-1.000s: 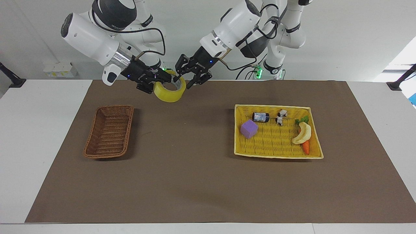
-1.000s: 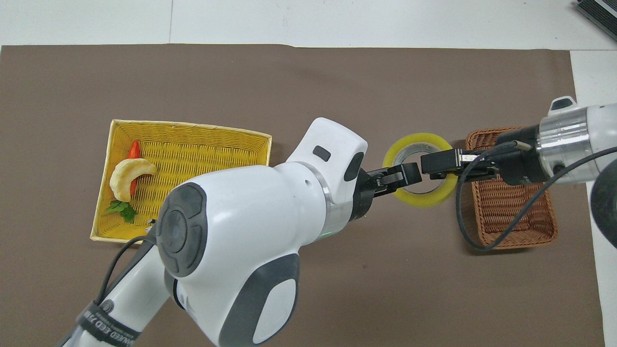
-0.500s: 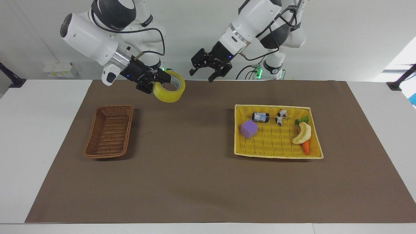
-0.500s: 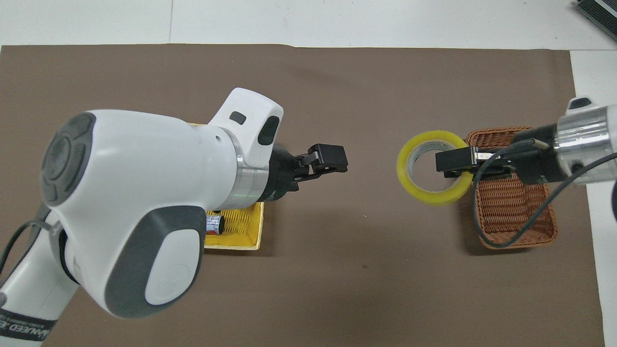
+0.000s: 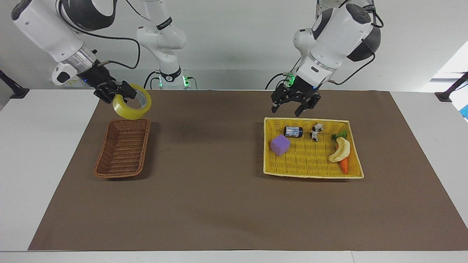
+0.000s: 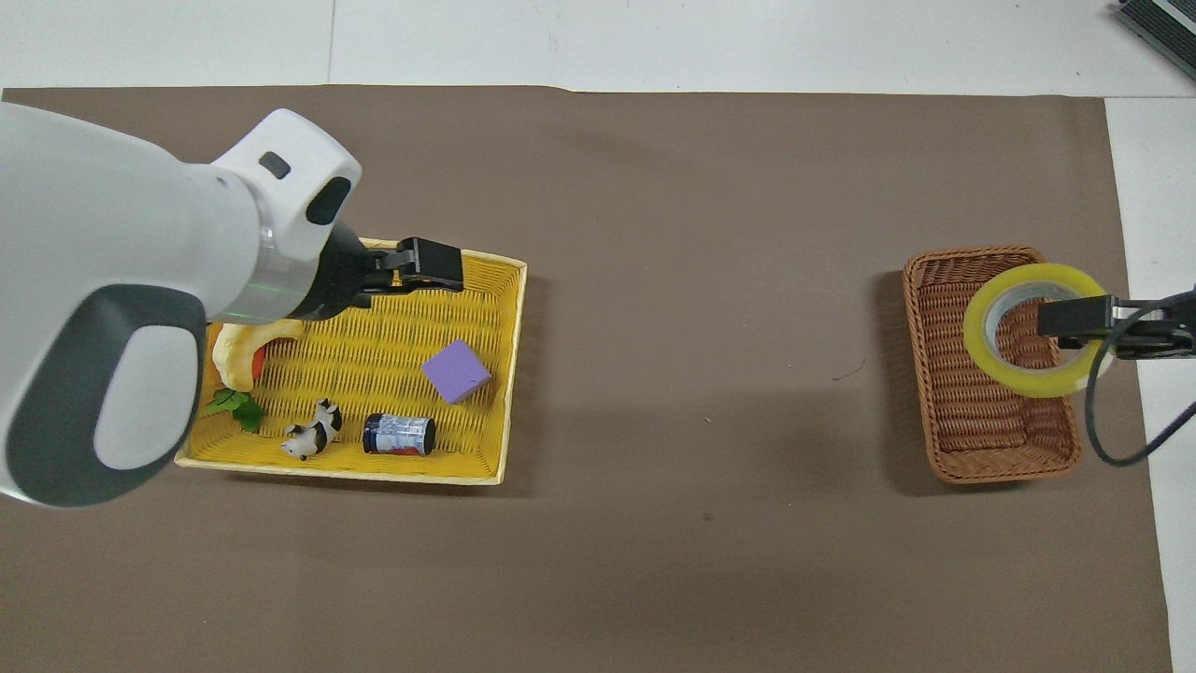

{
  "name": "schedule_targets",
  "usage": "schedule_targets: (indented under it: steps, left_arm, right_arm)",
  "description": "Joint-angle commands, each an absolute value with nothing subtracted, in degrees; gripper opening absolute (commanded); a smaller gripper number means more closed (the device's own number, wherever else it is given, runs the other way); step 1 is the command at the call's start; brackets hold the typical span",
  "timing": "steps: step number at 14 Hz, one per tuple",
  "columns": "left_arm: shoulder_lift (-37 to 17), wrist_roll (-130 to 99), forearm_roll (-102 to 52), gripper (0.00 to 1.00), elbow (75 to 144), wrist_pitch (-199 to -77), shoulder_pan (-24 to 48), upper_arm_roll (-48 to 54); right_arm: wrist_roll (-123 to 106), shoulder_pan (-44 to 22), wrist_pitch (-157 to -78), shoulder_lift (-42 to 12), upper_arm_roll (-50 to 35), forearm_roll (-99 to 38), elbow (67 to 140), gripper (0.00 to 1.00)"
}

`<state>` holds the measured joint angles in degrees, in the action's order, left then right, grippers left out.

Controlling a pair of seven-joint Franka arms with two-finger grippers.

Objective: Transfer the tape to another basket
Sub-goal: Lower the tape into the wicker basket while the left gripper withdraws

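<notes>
The tape (image 5: 132,102), a wide yellowish roll with a pale core, is held in the air on the closed fingers of the right gripper (image 5: 123,91), which are clamped on the roll's wall with one finger passed through the core. In the overhead view the roll is seen over the wicker basket (image 6: 972,411), at about 2 o'clock of the basket's floor and overlapping its rim at the right arm's end of the table (image 5: 226,204). A second ago the roll was shared between both grippers above the middle of the brown mat; it has since been carried wholly by the right arm to the basket, so the hand-over is judged complete and only lowering and release are judged to remain. The left gripper (image 5: 295,106), fingers spread wide and empty, has been withdrawn and now hangs over the side of the yellow tray basket (image 5: 360,175) away from the robot. Listed in that tray: a purple cube (image 5: 280,144) toward 9 o'clock, a small can (image 5: 293,131) and a black-and-white figurine (image 5: 316,132) toward 12 o'clock, a banana (image 5: 341,150) and a carrot (image 5: 344,166) toward 3 o'clock. The wicker basket is empty.
</notes>
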<state>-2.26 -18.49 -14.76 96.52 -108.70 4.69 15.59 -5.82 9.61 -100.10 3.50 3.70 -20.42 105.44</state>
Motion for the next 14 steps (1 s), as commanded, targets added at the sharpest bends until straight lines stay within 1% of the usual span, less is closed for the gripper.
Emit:
schedule_targets:
  steps: [1,2,3,4,6,8,11,14]
  left_arm:
    - [-1.6,-10.2,-11.0,1.00,96.6,-104.4,-2.1,16.3]
    - [-1.4,-6.6,-9.2,1.00,96.6,-104.2,-4.0,16.2]
    - [-1.1,-4.8,-8.7,1.00,96.5,-102.8,-6.0,16.3]
    - [-1.1,-4.6,-8.4,1.00,96.5,-101.6,-6.4,16.1]
    - [-0.7,-4.6,-8.1,1.00,96.7,-99.9,-6.4,15.3]
    - [-0.5,-5.1,-8.1,1.00,96.7,-99.1,-6.5,14.9]
    - [-0.5,-5.0,-8.1,1.00,96.6,-99.9,-7.4,14.9]
    - [-0.5,-5.0,-8.1,1.00,96.6,-99.8,-7.7,14.9]
  right_arm:
    - [-10.5,15.4,-103.4,-2.7,2.9,-23.3,105.7,0.00]
    - [-14.0,17.1,-104.4,-4.6,2.9,-24.6,106.3,0.00]
    - [-15.6,17.5,-106.2,-5.0,2.9,-24.6,107.7,0.00]
    - [-15.6,17.5,-107.0,-4.7,2.9,-25.1,109.1,0.00]
    - [-16.3,18.3,-108.8,-6.0,2.9,-26.2,111.6,0.00]
    - [-17.0,18.2,-110.9,-6.0,2.9,-28.3,113.8,0.00]
    - [-18.9,17.5,-111.8,-9.6,2.9,-28.0,114.6,0.00]
    - [-20.9,16.7,-113.6,-9.8,3.0,-24.6,116.0,0.06]
